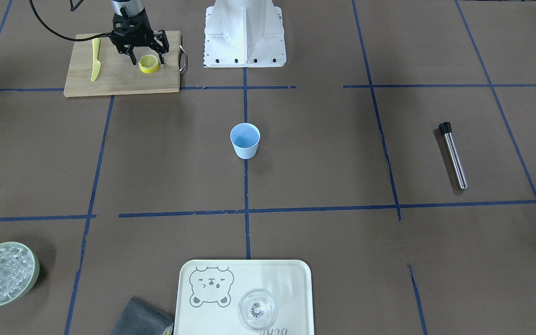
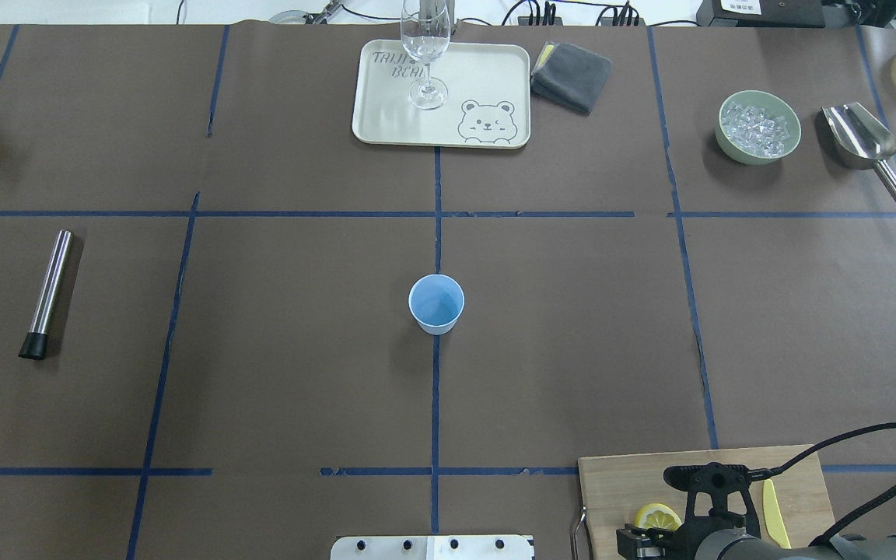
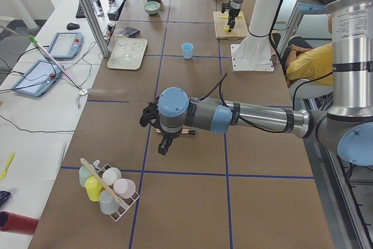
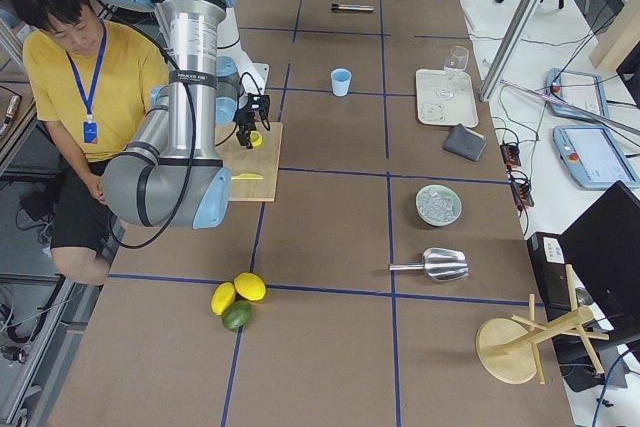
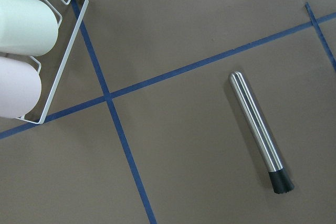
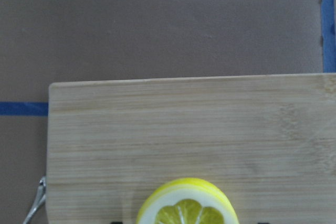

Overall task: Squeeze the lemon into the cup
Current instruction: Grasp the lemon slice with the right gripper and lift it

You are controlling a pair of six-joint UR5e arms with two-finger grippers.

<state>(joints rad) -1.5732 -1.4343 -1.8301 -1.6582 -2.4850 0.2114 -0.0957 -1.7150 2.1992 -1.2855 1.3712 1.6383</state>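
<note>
The lemon (image 1: 149,63) is a yellow slice with a pale segmented face, lying flat on the wooden cutting board (image 1: 119,79). It also shows in the overhead view (image 2: 656,516) and the right wrist view (image 6: 186,205). My right gripper (image 1: 148,61) is open and lowered over the slice, one finger on each side of it. The light-blue cup (image 1: 245,139) stands upright at the table's middle (image 2: 436,303), far from the board. My left gripper (image 3: 160,138) hovers over a steel muddler (image 5: 260,132); it is open.
A yellow knife (image 1: 95,58) lies on the board beside the gripper. A tray (image 2: 487,70) with a clear glass (image 2: 425,47), a grey cloth (image 2: 571,75), a bowl of ice (image 2: 757,127) and a metal scoop (image 2: 864,144) stand along the far edge. A cup rack (image 5: 31,51) is near the muddler.
</note>
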